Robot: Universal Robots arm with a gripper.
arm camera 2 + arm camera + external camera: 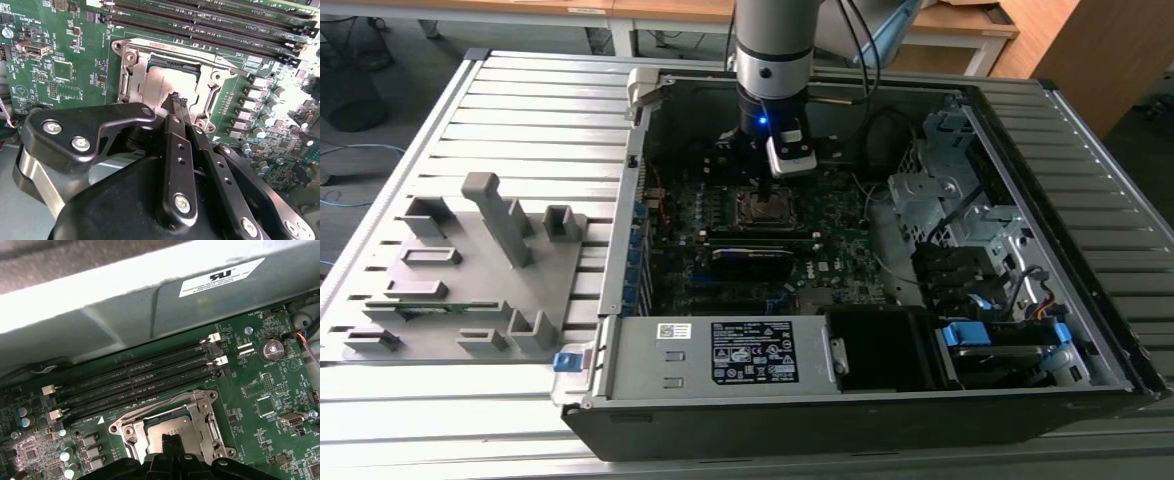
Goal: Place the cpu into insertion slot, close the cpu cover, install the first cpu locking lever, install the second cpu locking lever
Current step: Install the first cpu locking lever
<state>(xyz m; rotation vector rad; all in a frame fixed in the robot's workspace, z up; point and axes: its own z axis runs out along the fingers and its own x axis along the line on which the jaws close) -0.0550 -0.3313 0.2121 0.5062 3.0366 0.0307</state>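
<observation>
Second wrist view: tool (pixel 176 102) over cpu (pixel 160 82)

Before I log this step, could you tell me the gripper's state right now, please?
Gripper: shut, fingertips together over the cpu in the insertion slot; holding nothing visible.
</observation>
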